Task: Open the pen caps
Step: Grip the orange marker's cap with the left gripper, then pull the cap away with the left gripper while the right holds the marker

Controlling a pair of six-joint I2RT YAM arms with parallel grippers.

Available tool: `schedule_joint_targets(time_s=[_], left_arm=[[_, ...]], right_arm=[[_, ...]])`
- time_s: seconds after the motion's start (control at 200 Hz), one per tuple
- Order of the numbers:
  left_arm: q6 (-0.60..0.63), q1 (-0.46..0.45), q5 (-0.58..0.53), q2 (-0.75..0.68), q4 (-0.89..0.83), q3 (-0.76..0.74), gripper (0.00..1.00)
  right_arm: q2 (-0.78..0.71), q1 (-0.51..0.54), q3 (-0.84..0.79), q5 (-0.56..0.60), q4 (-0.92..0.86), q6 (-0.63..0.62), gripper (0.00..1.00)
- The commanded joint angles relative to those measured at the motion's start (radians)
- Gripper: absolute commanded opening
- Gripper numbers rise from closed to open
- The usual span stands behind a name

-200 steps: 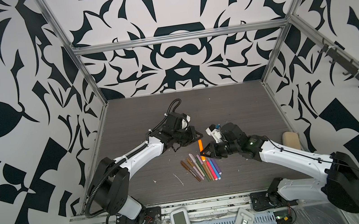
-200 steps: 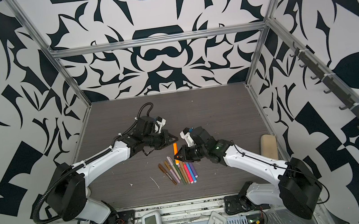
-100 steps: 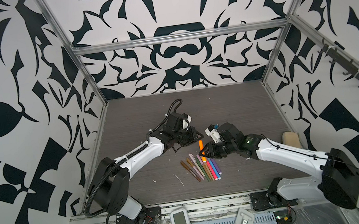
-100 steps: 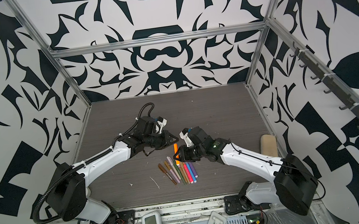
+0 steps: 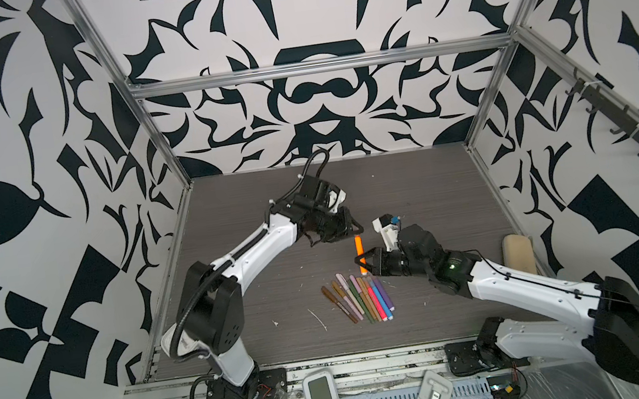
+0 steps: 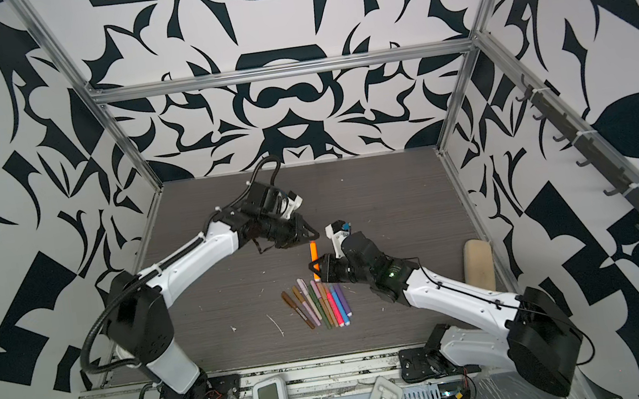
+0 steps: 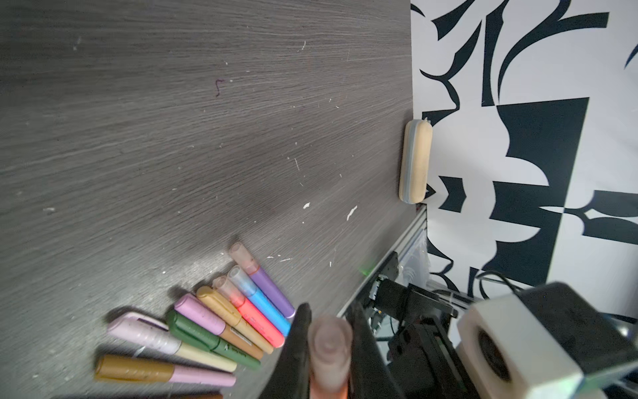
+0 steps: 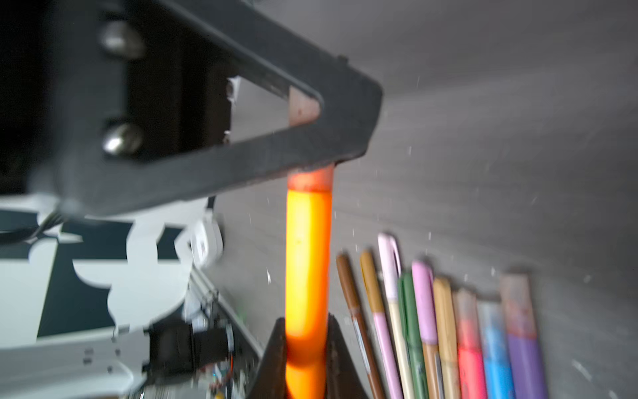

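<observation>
Jaws tight on orange pen [image 5: 359,246], cap [image 7: 329,347]

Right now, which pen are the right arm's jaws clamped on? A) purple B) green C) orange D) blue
C: the orange pen sits clamped between the right jaws in the right wrist view, while the other pens lie in a row on the table.

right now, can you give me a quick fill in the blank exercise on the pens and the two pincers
1. The pen held by the right pincer is ____.
2. The left pincer is ____ (open/shut) on that pen's cap.
3. In the row of pens on the table, the purple pen lies right next to the ____ one.

Missing words: orange; shut; blue
</observation>
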Motion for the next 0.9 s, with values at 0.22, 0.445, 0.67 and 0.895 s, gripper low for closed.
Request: schedule_joint_targets(time_s=[0.22, 0.445, 0.67, 0.895], left_arm=[[0.184, 0.239, -0.266, 0.161, -0.175, 0.337, 0.0], [0.315, 0.239, -0.557, 0.204, -0.426, 0.25, 0.0], [0.365, 0.226, -0.605, 0.281, -0.467, 0.218, 0.0], [0.359, 0.226, -0.515, 0.343, -0.469, 0.229, 0.03]], right_arm=[[-0.255, 0.065, -0.036, 0.061, -0.401, -0.026, 0.0], [-0.161, -0.176, 0.134, 0.132, -0.671, -0.269, 0.0], [0.199, -0.379, 0.317, 0.103, -0.628, -0.473, 0.0], [0.592, -0.425, 0.578, 0.195, -0.6, -0.518, 0.0]])
